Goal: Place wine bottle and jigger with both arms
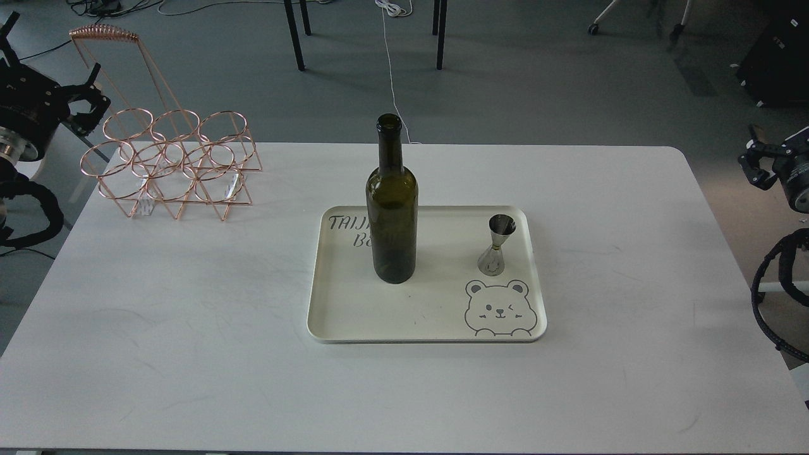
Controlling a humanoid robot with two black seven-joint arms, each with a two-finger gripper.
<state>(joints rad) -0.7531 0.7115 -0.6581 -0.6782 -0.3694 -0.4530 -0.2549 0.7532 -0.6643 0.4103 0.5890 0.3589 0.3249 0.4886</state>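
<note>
Beside table edges, left pincer [88, 101], right pincer [758, 165], both raised, empty.

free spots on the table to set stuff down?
Bare table in front of the tray, and right of it to the edge. Crowded: far left corner, copper wire rack; tray middle, wine bottle and jigger.

We count one wine bottle [392, 201], one jigger [497, 245], one cream tray [341, 316] and one copper wire rack [169, 161] on the worktop [189, 354]. Our two arms show at the worktop's left and right edges.
</note>
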